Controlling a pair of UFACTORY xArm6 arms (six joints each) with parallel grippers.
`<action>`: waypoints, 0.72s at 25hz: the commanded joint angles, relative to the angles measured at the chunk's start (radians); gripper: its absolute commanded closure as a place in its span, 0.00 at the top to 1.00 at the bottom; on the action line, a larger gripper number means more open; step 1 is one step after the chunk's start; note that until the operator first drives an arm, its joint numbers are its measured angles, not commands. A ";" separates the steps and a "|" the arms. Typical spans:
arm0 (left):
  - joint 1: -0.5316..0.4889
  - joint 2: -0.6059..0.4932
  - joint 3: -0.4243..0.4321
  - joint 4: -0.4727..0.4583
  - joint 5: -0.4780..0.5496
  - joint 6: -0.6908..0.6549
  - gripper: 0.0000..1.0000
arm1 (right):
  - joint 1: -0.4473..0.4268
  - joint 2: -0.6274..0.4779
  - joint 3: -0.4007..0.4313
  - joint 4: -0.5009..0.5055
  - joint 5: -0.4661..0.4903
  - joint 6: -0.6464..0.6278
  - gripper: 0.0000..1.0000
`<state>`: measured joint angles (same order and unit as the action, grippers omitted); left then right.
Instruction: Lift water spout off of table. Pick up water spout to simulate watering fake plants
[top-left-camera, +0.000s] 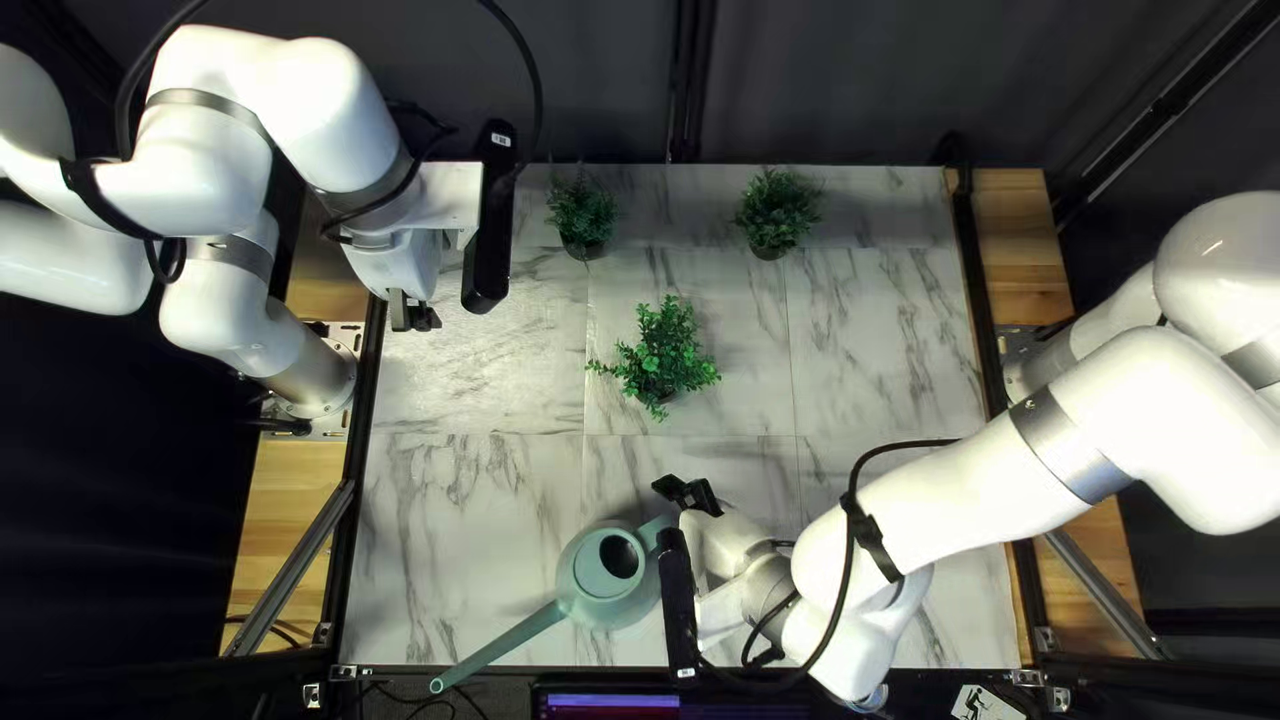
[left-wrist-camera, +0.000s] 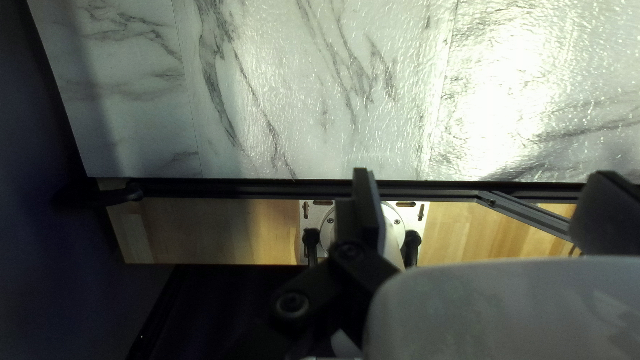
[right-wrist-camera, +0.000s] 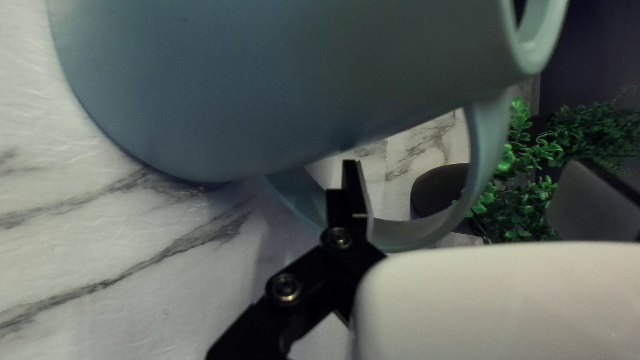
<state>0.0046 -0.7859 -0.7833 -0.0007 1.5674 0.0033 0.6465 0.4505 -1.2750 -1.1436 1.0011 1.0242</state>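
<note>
watering can [top-left-camera: 607,580] on the table near its near edge, spout [top-left-camera: 500,647] reaching out over that edge; right gripper [right-wrist-camera: 467,163] is open at the handle [right-wrist-camera: 485,150], fingers apart, no grip seen; left gripper [left-wrist-camera: 481,173] is open too, away from the can, over the table's left side; risk: closing with the handle off-centre could nudge or twist the can, and a shallow pinch could let the long spout drag it nose-down in the lift; a low swing toward the middle plant [top-left-camera: 660,354] could knock it; the right gripper's far finger is blurred and partly cut off, contact with the handle hard to judge; can's top cropped in the right wrist view.
</note>
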 commanded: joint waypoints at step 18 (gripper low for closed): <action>0.000 0.000 0.000 0.000 0.000 0.000 1.00 | 0.000 0.000 0.000 0.000 0.000 0.000 0.00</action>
<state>0.0046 -0.7859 -0.7833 -0.0007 1.5674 0.0033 0.6466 0.4502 -1.2748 -1.1440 1.0007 1.0244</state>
